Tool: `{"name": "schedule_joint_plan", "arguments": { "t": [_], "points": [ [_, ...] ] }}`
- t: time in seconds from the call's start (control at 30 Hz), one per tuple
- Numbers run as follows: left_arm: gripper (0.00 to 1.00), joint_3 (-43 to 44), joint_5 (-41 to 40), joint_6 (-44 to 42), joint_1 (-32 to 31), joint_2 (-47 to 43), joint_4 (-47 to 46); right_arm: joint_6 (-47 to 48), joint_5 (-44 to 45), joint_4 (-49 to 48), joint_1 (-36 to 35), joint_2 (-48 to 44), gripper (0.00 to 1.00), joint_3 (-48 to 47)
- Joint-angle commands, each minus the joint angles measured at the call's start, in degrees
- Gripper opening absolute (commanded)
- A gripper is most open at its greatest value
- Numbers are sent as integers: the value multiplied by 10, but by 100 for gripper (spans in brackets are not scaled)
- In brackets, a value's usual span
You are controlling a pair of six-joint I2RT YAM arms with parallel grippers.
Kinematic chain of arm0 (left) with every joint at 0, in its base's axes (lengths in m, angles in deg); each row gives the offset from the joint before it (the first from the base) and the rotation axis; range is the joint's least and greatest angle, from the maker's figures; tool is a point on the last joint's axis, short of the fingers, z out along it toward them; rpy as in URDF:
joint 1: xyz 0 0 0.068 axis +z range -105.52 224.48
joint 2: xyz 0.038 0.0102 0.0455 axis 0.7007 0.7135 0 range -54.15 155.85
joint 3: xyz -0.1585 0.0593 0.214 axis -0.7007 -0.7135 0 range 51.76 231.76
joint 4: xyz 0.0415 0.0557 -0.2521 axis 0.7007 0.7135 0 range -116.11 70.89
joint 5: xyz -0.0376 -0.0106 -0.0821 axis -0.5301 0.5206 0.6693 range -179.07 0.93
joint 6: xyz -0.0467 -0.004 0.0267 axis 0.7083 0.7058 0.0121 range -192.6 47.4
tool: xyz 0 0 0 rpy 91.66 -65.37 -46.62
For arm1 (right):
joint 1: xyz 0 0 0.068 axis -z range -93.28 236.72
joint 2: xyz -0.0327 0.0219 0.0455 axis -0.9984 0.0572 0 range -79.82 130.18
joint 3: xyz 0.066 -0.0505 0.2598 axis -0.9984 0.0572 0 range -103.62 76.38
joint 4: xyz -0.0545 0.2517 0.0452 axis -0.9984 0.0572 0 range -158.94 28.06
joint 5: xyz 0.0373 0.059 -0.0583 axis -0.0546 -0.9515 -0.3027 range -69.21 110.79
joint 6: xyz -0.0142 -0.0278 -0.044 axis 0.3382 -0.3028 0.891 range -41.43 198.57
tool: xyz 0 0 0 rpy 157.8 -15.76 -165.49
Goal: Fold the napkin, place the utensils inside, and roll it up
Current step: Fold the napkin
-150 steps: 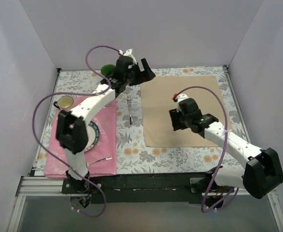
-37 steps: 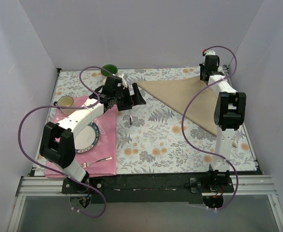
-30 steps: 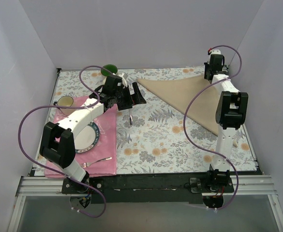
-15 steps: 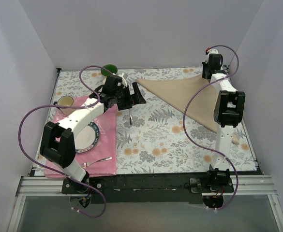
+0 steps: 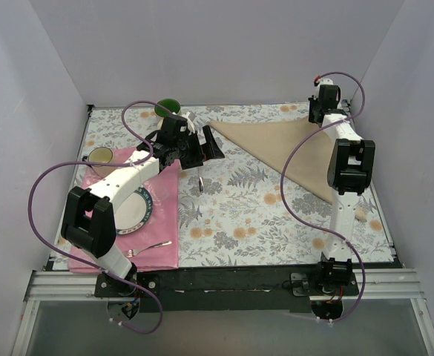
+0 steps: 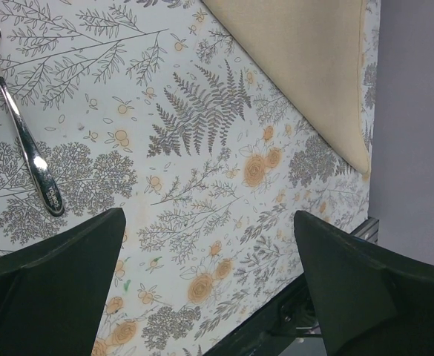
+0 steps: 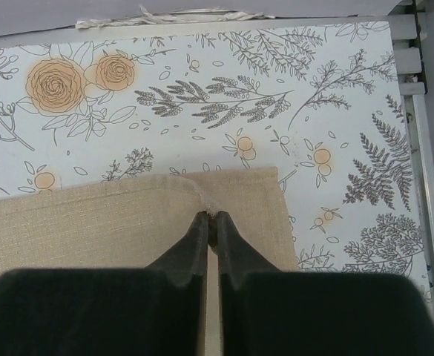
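Note:
The tan napkin [image 5: 287, 144] lies folded into a triangle at the back right of the table. My right gripper [image 5: 321, 113] is at its far right corner. In the right wrist view the gripper [image 7: 211, 217] is shut on a napkin [image 7: 90, 215] corner pulled up from the top layer. A silver fork [image 5: 200, 176] lies on the floral cloth left of the napkin. My left gripper [image 5: 206, 154] hovers open and empty well above it. In the left wrist view the fork [image 6: 25, 144] lies at far left, outside the wide-apart fingers [image 6: 50, 285], and the napkin [image 6: 306, 67] is at top right.
A pink placemat [image 5: 166, 215] at left holds a plate [image 5: 136, 211] and a second fork [image 5: 148, 245]. A mug [image 5: 100, 156] and a green cup [image 5: 168, 108] stand at back left. Grey walls close three sides. The metal rail [image 7: 417, 89] runs along the table's front edge.
Five seconds ago the napkin lay flat as a rectangle; now it is folded diagonally, its corner carried to the far right. The left gripper came nearer, over the fork. Almost no motion in the last second.

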Motion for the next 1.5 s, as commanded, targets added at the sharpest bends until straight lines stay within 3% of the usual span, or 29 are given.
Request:
{"name": "schedule_joint_plan", "arguments": {
  "t": [0.0, 0.1, 0.17, 0.2, 0.23, 0.3, 0.37, 0.47, 0.5, 0.57, 0.73, 0.9, 1.27, 1.47],
  "points": [
    [98, 13, 1, 5, -2, -11, -24, -16, 5, 40, 0, 14, 47, -65],
    [98, 27, -6, 12, -2, 19, -74, -48, 54, 176, -4, 45, 85, -172],
    [91, 39, -7, 23, -2, 45, -131, -79, 97, 223, -12, 31, 88, -193],
    [87, 52, -1, 36, -2, 76, -154, -96, 106, 227, -14, -8, 88, -172],
    [73, 61, 2, 41, -3, 93, -174, -112, 115, 227, -17, -31, 88, -110],
    [61, 86, -19, 35, -10, 154, -218, -157, 128, 225, -20, -97, 88, -52],
    [45, 139, -30, 23, -12, 203, -239, -187, 96, 234, -41, -130, 87, 24],
    [27, 224, -53, 0, -14, 293, -248, -247, 11, 222, -41, -195, 80, 151],
    [24, 246, -54, -1, -14, 313, -254, -265, 5, 200, -41, -229, 69, 180],
    [20, 309, -61, -12, -13, 375, -262, -266, -14, 165, -43, -260, 61, 237],
    [20, 404, -74, -28, -15, 457, -273, -252, -13, 174, -46, -318, 58, 311],
    [20, 491, -138, -60, -12, 528, -233, -256, -11, 166, -45, -360, 56, 378],
    [21, 522, -167, -83, 15, 564, -185, -261, 69, 164, -27, -411, 57, 490],
    [22, 512, -195, -111, 20, 550, -136, -273, 73, 167, 33, -453, 57, 556]
  ]
}}
